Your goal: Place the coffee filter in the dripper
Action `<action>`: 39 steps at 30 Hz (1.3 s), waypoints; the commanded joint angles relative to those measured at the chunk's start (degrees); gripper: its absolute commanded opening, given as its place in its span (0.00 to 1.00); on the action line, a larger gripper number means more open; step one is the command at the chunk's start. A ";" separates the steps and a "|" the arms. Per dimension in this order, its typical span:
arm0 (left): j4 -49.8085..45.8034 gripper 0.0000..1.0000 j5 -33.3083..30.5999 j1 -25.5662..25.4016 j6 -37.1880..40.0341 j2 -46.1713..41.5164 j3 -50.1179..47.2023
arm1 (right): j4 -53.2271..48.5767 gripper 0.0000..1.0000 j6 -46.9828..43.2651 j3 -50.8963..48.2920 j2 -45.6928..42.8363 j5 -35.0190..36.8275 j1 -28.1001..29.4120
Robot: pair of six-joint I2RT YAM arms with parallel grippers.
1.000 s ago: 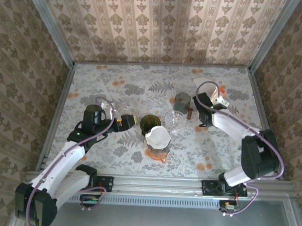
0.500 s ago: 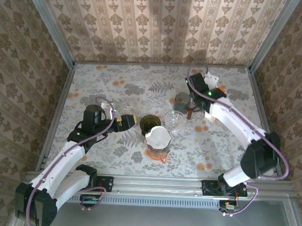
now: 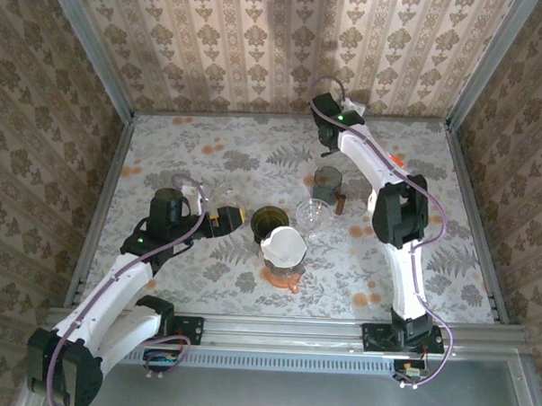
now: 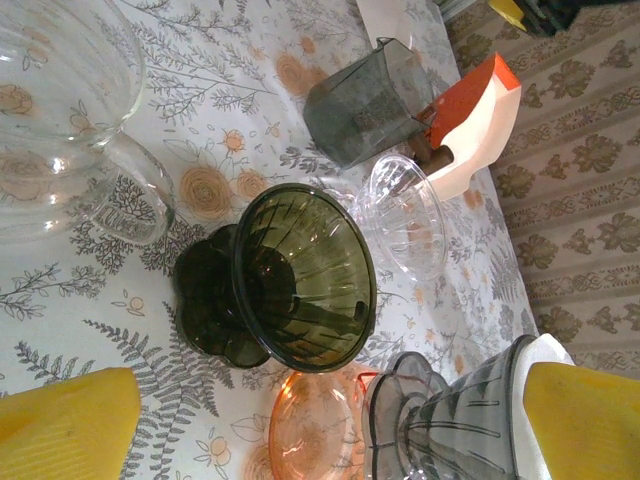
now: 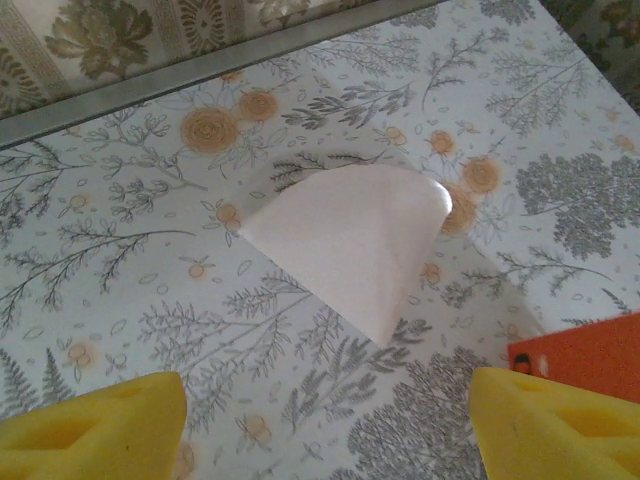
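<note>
A white cone-shaped paper filter (image 5: 350,235) lies flat on the flowered table near the back wall. My right gripper (image 5: 330,425) hovers open just short of it, yellow fingers (image 5: 95,425) on either side and nothing between them; from above it is the right gripper (image 3: 328,143) at the far back. A dark green dripper (image 4: 300,275) stands upright in front of my open left gripper (image 4: 320,435). Beside it are a clear dripper (image 4: 405,215) and a grey dripper (image 3: 283,248) with a white filter inside, standing on an orange saucer (image 4: 310,420).
A grey glass cup (image 3: 327,180) and an orange-and-white box (image 4: 470,120) stand behind the drippers. A glass carafe (image 4: 60,110) sits close to the left gripper (image 3: 218,220). The metal back rail (image 5: 200,70) runs just beyond the flat filter.
The right arm has swung from the right middle of the table out to the far back, over the flat filter. The left arm has not moved.
</note>
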 commanded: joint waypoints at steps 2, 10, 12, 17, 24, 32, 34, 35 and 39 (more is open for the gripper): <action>-2.19 1.00 0.71 0.23 2.10 -1.27 1.43 | -10.85 0.77 4.14 10.52 8.93 1.87 -2.00; -2.48 1.00 0.19 0.32 2.36 -0.88 1.49 | -13.83 0.77 6.89 20.09 17.72 0.68 -3.85; -2.20 1.00 0.17 0.38 2.36 -0.47 1.43 | -13.22 0.77 6.82 21.10 18.78 -0.08 -4.06; -2.04 1.00 0.17 0.40 2.37 0.29 1.43 | -12.00 0.78 6.01 23.37 21.43 -2.44 -4.12; -1.63 1.00 0.08 0.48 2.18 0.71 1.08 | -11.96 0.79 8.17 23.94 24.24 -5.06 -5.29; -1.37 1.00 -0.31 0.49 1.92 1.10 0.91 | -10.77 0.76 9.10 24.30 25.39 -9.33 -7.30; -0.88 1.00 -0.41 0.48 1.69 1.49 0.82 | -10.78 0.74 9.98 24.37 25.81 -11.15 -7.83; -0.73 1.00 -0.39 0.52 1.55 1.66 0.73 | -10.60 0.72 10.09 24.40 26.03 -12.10 -8.22; -0.07 1.00 -0.32 0.46 1.17 2.30 0.48 | -10.35 0.62 10.30 24.54 26.29 -13.22 -8.64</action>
